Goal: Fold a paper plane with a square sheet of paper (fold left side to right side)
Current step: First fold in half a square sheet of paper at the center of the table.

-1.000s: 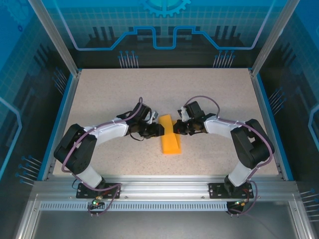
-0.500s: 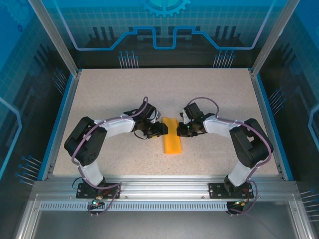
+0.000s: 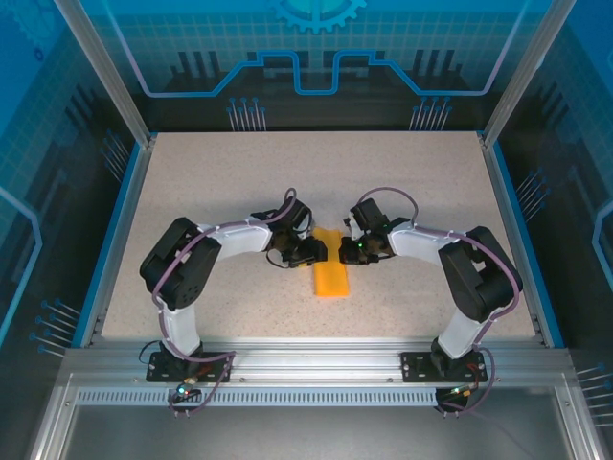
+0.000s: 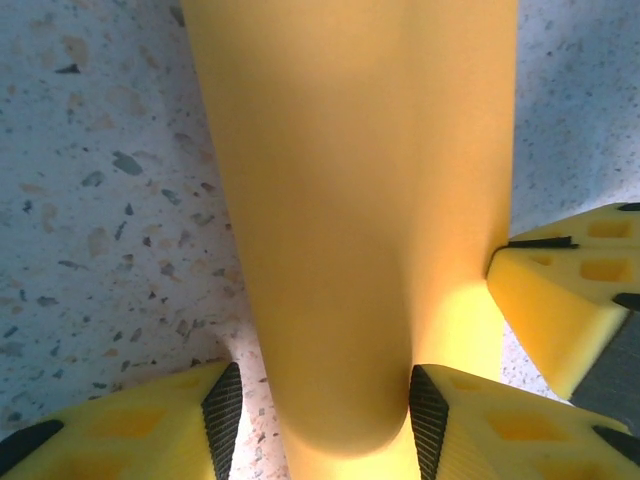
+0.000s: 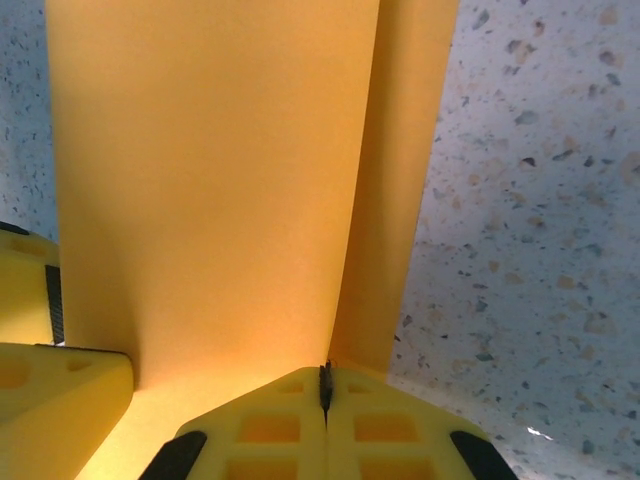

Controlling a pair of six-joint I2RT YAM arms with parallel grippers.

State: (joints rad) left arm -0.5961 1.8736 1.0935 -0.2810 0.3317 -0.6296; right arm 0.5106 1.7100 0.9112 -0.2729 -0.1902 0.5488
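The square sheet of paper (image 3: 330, 275) is a narrow, bright orange folded strip lying mid-table between the two grippers. My left gripper (image 3: 313, 252) is at the strip's left edge. In the left wrist view it (image 4: 325, 412) is open, its black pads (image 4: 222, 410) either side of a rounded, uncreased fold of the paper (image 4: 350, 200). My right gripper (image 3: 346, 252) is at the strip's right edge. In the right wrist view it (image 5: 325, 378) is shut, tips at the near end of the paper's upper layer's free edge. No paper plane shape shows.
The speckled tabletop (image 3: 412, 182) has blue rails (image 3: 113, 240) along its left and right edges and an aluminium frame (image 3: 316, 359) in front. The right gripper's yellow finger (image 4: 565, 300) sits close beside the left jaws. A left finger (image 5: 55, 390) shows beside the right gripper.
My left arm has swung in, bringing its gripper rightward onto the paper's left edge. The right gripper has barely moved. The orange strip looks slightly shorter and narrower.
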